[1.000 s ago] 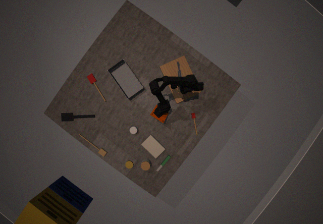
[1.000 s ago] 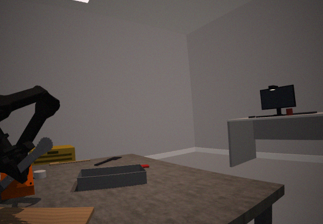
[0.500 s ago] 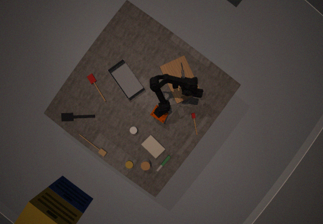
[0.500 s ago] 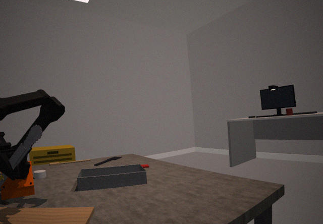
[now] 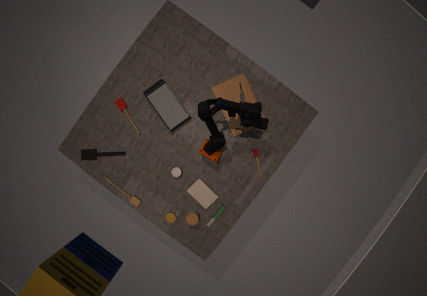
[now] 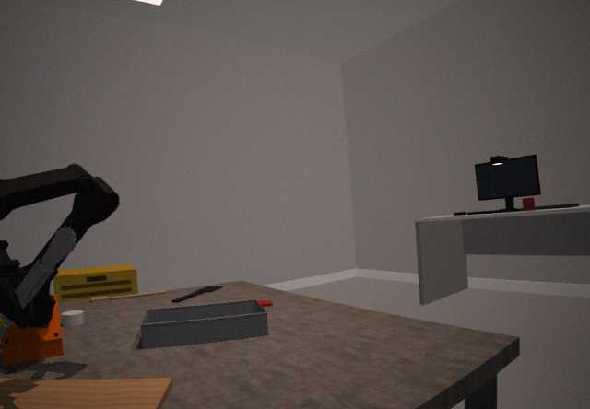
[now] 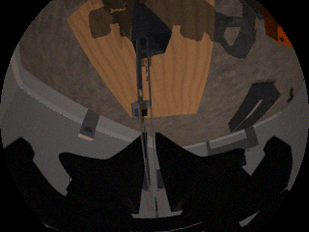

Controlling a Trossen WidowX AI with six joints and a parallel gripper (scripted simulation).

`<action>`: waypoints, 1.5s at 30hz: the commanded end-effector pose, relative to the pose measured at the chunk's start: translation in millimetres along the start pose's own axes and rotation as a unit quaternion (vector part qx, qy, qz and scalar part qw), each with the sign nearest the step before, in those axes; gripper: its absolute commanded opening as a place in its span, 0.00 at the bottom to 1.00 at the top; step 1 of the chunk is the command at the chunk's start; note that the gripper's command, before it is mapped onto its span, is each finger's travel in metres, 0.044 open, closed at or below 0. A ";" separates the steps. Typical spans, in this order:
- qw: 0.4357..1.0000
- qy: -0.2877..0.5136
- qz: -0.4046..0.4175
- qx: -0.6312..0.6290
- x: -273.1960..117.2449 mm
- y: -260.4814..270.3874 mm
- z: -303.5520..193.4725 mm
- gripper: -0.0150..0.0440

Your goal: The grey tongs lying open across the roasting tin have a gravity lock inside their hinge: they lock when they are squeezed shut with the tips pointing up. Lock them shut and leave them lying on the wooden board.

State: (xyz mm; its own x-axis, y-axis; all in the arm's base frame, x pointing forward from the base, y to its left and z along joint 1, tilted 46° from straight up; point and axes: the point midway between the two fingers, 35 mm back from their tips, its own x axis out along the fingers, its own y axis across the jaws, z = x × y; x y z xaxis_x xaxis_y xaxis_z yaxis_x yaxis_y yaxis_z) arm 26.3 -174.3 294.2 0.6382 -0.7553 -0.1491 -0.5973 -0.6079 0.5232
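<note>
My gripper point(image 7: 151, 135) is shut on the grey tongs point(image 7: 139, 72) point(image 5: 243, 95) point(image 6: 46, 263) and holds them in the air above the wooden board point(image 5: 225, 91) point(image 6: 100, 390) point(image 7: 116, 72). In the exterior view the tongs slope steeply, with their scalloped end uppermost. In the wrist view their two arms lie close together, nearly parallel. The lock inside the hinge cannot be seen. The roasting tin point(image 5: 153, 87) point(image 6: 205, 332) stands apart from the board with no tongs across it.
The orange arm base point(image 5: 215, 157) point(image 6: 35, 344) stands near the board. A small red-headed tool point(image 5: 255, 153) lies off the board's corner. A white round piece point(image 5: 176, 172) point(image 6: 73, 318), a pale block point(image 5: 202, 194) and a black turner point(image 5: 89, 154) point(image 6: 194, 293) lie farther away.
</note>
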 end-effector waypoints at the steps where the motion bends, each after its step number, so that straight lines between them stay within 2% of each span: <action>1: 1.000 0.004 0.002 -0.001 -0.1 0.5 -1.2 0.00; 23: 1.000 -0.006 -0.015 0.002 1.8 -3.3 -0.2 0.00; 35: 0.989 -0.092 -0.118 0.017 11.0 -24.9 7.9 0.00; 45: 0.971 -0.173 -0.166 0.022 13.5 -34.7 13.1 0.00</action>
State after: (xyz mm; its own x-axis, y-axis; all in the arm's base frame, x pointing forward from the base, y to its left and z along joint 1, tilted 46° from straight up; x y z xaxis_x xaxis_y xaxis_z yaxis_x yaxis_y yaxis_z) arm 48.4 -166.6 263.5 0.6305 -0.5591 -0.5384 -0.4157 -0.8290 0.3741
